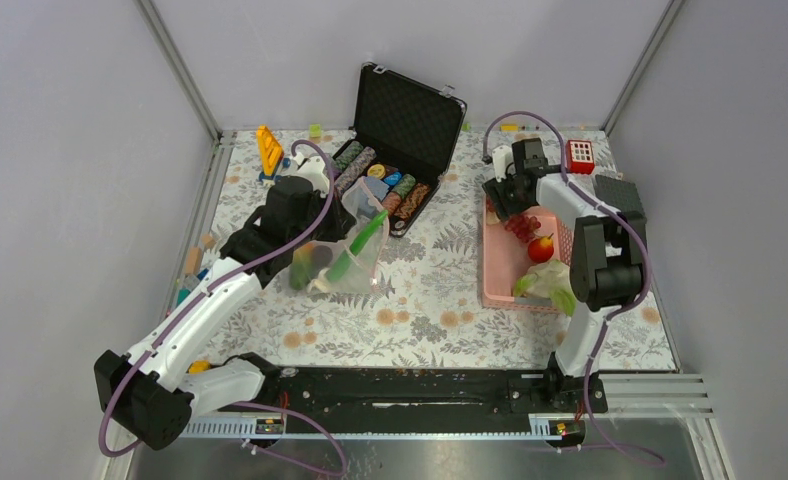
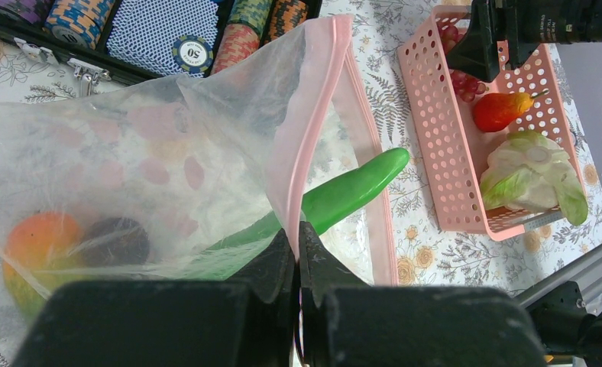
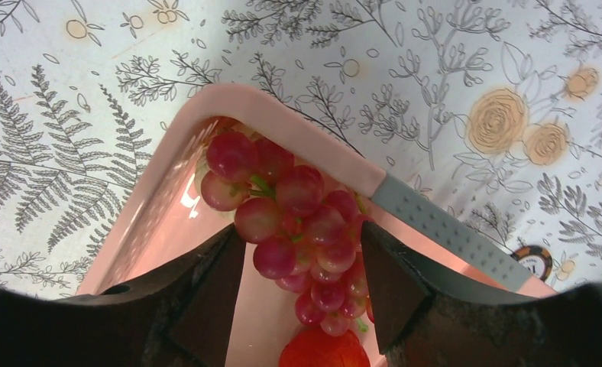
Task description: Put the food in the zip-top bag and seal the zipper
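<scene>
My left gripper is shut on the pink zipper strip of the clear zip-top bag and holds its mouth up. The bag holds an orange-green mango, a dark round piece and a long green vegetable that pokes out of the mouth. My right gripper is open inside the far end of the pink basket. Its fingers straddle the purple-red grapes. The red fruit lies just below them. White-green leafy pieces lie at the basket's near end.
An open black case of striped poker chips stands behind the bag. A yellow toy sits at the back left, a red box and a dark grey block at the back right. Small items lie along the left edge.
</scene>
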Controlling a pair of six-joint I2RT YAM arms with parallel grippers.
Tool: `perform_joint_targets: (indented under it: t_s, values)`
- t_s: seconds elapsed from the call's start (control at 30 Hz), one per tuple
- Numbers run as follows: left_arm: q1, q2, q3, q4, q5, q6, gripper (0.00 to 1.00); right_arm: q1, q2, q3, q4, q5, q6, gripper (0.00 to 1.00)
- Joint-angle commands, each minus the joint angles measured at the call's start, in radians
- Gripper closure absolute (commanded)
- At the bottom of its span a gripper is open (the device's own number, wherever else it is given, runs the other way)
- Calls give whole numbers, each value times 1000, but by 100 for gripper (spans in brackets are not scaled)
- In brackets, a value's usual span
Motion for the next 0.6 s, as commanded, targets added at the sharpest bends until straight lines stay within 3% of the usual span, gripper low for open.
perform_joint_targets:
  t_s: [0.0, 0.33, 0.57]
  values:
    - [4, -20, 28, 20, -26, 12, 100, -3, 28, 74, -86, -59, -51, 37]
    - [4, -20, 28, 19, -24, 3, 100, -3, 71, 108, -171, -37, -61, 62]
    - [4, -25, 28, 19, -21, -12, 100, -3, -71, 9, -59, -3, 26, 93]
